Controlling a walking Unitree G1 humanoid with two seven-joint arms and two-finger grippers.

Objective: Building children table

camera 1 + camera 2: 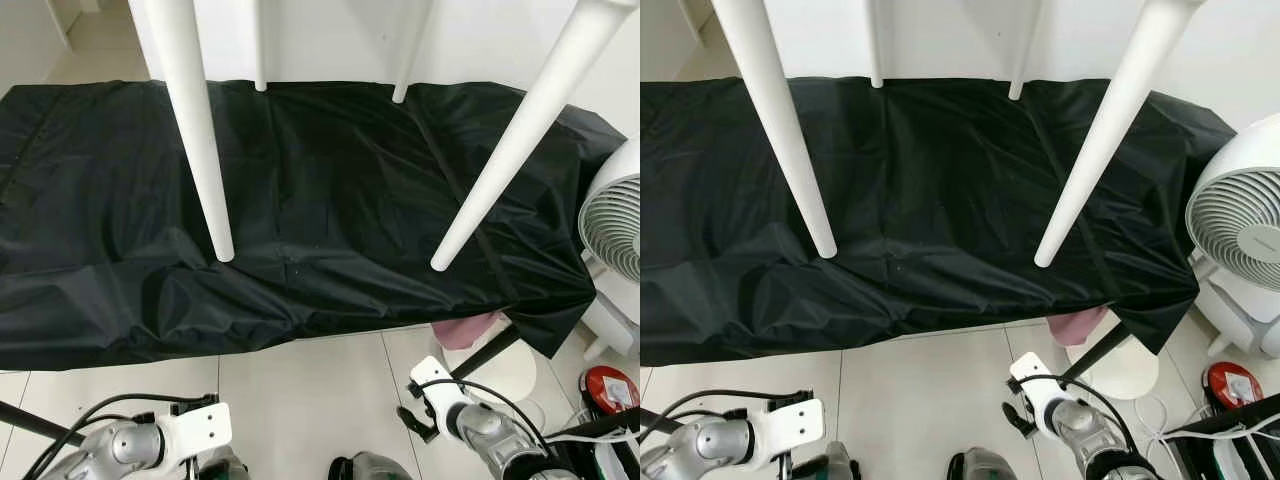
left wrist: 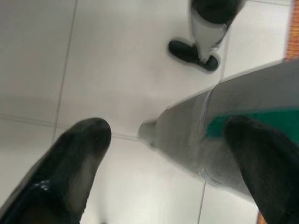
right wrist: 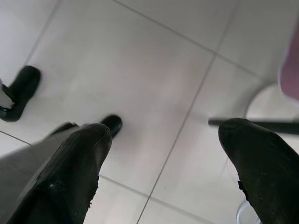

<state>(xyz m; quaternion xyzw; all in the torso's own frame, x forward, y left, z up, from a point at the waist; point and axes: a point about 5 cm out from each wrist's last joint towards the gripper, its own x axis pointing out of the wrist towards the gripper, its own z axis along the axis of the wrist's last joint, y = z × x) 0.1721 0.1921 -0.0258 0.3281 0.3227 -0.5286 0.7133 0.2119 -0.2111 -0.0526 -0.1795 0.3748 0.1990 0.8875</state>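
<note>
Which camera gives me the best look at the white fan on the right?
The right eye view: the white fan shows its grille face and its base beside the black cloth. The left eye view has it cut off at the frame edge. The wrist views look down at floor tiles.

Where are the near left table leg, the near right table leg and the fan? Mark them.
near left table leg (image 1: 200, 130), left eye view, middle of its shaft.
near right table leg (image 1: 510, 150), left eye view, middle of its shaft.
fan (image 1: 1240, 225), right eye view, front grille.
</note>
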